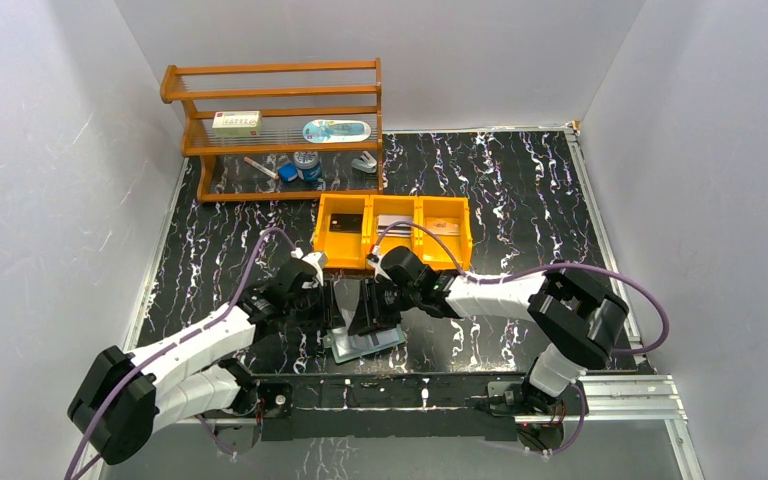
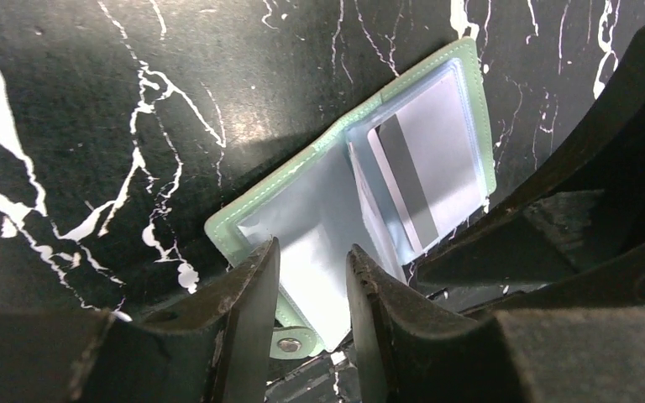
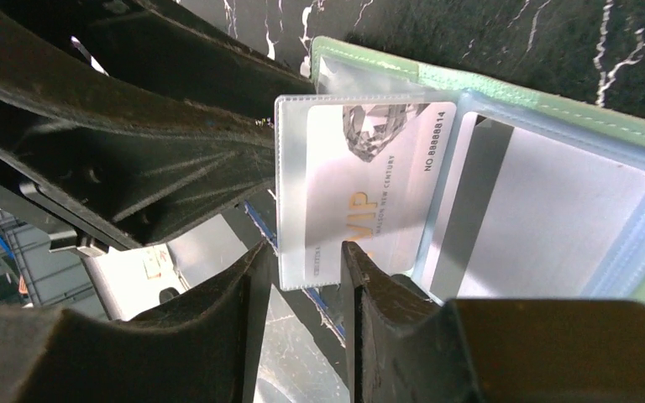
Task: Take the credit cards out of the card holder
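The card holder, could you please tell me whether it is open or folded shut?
Open: the card holder lies spread, clear inner pockets up, a striped card showing inside one.

One card holder (image 1: 365,343), lower centre. Silver card (image 3: 361,189) and striped card (image 3: 554,227) in its pockets, black card (image 1: 345,224), whitish striped cards and pale card (image 1: 396,222) in the one orange tray (image 1: 444,204): more than four. One wooden rack (image 1: 275,92), upper left.

Print on the card, unreadable print on the box

The silver card (image 3: 361,185), in a clear sleeve of the card holder (image 3: 554,105), bears a large gold "VIP", beside it a smaller line ending "…ASON NEW CENTURY", and by a diamond picture "NO 88888814"; fine print along its edge is too small to read. Far behind the holder, the white box (image 1: 236,122) on the shelf (image 1: 270,95) has red print, illegible.
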Tool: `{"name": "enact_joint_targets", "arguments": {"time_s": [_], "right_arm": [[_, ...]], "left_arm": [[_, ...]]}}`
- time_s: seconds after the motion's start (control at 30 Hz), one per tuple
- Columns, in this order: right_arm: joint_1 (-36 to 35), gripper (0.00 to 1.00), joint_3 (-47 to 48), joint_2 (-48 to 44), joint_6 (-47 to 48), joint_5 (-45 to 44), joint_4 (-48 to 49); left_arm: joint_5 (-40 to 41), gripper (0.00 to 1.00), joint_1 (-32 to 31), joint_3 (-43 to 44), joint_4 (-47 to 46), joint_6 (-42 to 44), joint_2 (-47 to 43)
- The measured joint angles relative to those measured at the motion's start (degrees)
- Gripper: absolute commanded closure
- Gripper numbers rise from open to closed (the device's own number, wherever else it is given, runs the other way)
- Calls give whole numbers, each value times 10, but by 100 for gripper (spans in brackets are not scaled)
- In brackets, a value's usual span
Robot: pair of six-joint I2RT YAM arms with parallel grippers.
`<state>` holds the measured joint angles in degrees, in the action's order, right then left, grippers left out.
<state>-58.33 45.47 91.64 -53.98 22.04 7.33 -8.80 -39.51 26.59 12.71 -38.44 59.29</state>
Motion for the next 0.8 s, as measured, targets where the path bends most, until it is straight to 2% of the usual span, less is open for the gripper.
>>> {"name": "enact_joint_targets", "arguments": {"time_s": [0.33,0.53,0.7,0.8], "right_arm": [[-6,50,0,5,2,2,1],[-6,49,0,-10,3,-50,-35],[-6,49,0,-24,-1,-76,-41],[-6,50,-3,-24,-3,-78,-39]], "left_arm": [[70,60,0,0,53,-29,-47],[112,57,0,0,91,-41,-91],[112,56,0,6,98,-38,-113],[85,56,0,6,84,-26,-111]]}}
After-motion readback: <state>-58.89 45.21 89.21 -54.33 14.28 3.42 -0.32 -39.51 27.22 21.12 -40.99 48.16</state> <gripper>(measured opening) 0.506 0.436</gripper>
